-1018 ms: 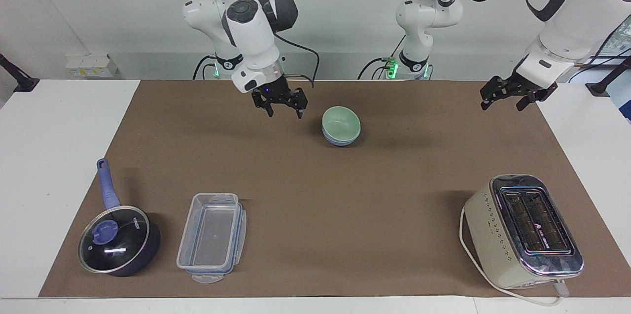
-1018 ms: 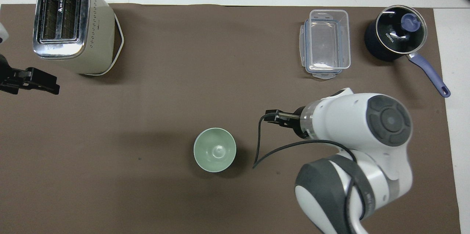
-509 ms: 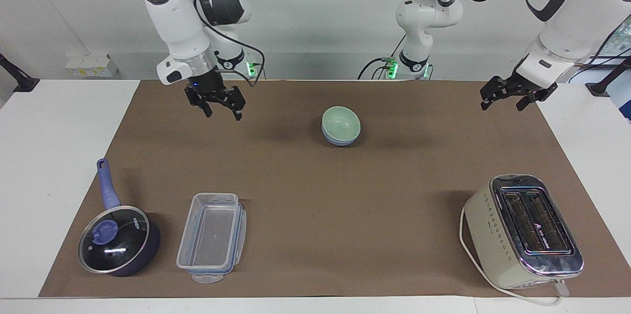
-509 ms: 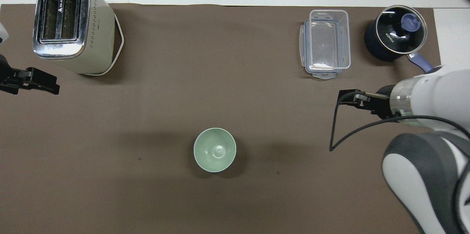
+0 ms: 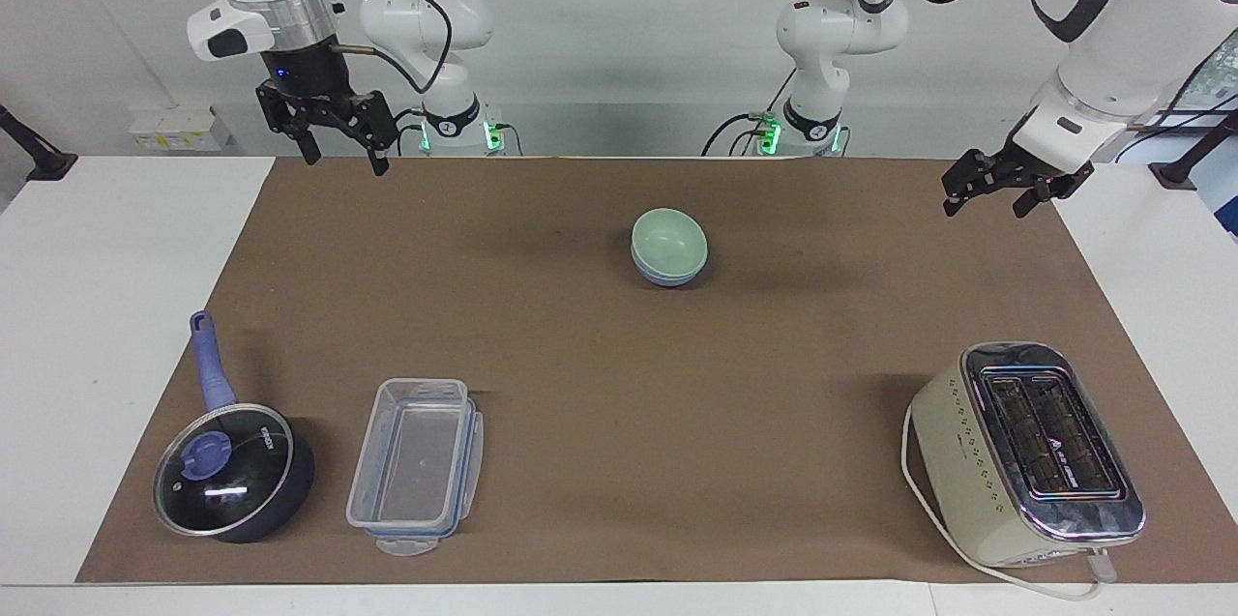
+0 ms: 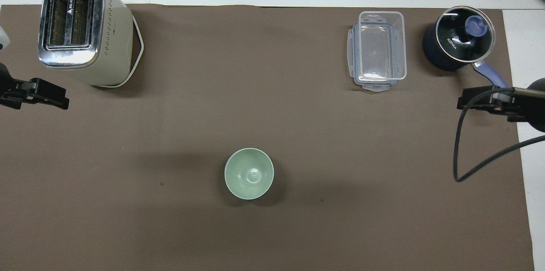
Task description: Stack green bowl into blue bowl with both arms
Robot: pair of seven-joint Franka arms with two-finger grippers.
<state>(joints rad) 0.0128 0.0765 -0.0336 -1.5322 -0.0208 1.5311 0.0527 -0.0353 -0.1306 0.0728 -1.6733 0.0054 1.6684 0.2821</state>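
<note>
- Right now green bowl (image 5: 668, 238) sits nested in blue bowl (image 5: 665, 275), upright, on the brown mat (image 5: 619, 374) mid-table, nearer the robots than the other items.
- Only a thin blue edge shows under the green one in the facing view; overhead shows green only.
- Right gripper (image 5: 340, 155) is up in the air over the mat corner at the right arm's end, fingers spread, holding nothing.
- Left gripper (image 5: 998, 197) hangs over the mat edge at the left arm's end, fingers spread, empty.
- Both grippers well apart from the bowls.
- Saucepan (image 5: 232, 471), clear container (image 5: 418, 467), toaster (image 5: 1025, 454) sit farther from the robots.
</note>
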